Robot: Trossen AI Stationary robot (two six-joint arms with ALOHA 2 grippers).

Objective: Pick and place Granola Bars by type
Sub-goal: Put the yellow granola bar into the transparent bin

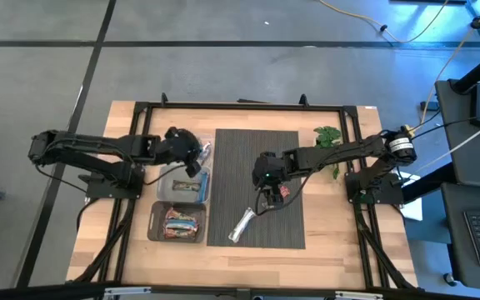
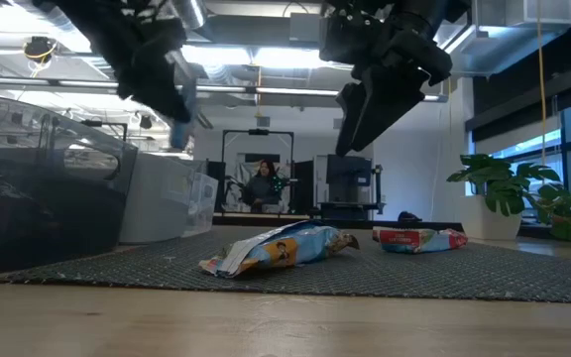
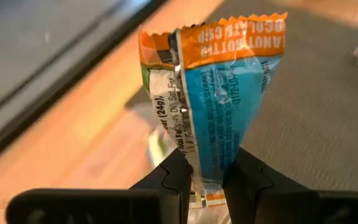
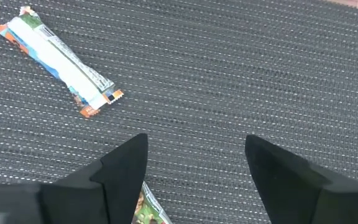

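From above, the left gripper [image 1: 197, 158] is seen raised over the uppermost of three bins [image 1: 183, 185] at the left edge of the dark mat [image 1: 257, 187], with a blue bar [image 1: 204, 152] pinched in it. The lowest bin [image 1: 177, 223] is already loaded with red-orange bars. The right gripper [image 1: 267, 190] is held over the mat's middle, a red bar [image 1: 283, 191] just beside it and a silver-blue bar [image 1: 242, 225] lying nearer the mat's front edge. A green sprig [image 1: 330, 137] is left by the right arm's base.

At table height, both bars are seen flat on the mat: the silver-blue one [image 2: 278, 250] in front, the red one [image 2: 419, 239] behind. Both grippers hang well clear of the mat.

Through the left wrist, the blue-and-orange wrapper [image 3: 219, 102] is shown clamped at its lower end between the two fingers [image 3: 166, 180], hanging upright above wood and mat edge.

Through the right wrist, the fingers [image 4: 126, 165] are spread wide with nothing between them; the silver-blue bar [image 4: 64, 59] lies apart on the mat, and a corner of another wrapper [image 4: 148, 208] peeks just beside one finger.

The step in hand is judged to be the drop of the blue bar. A release over the matching bin is called for next; a descent onto a loose bar is then open to the right arm.
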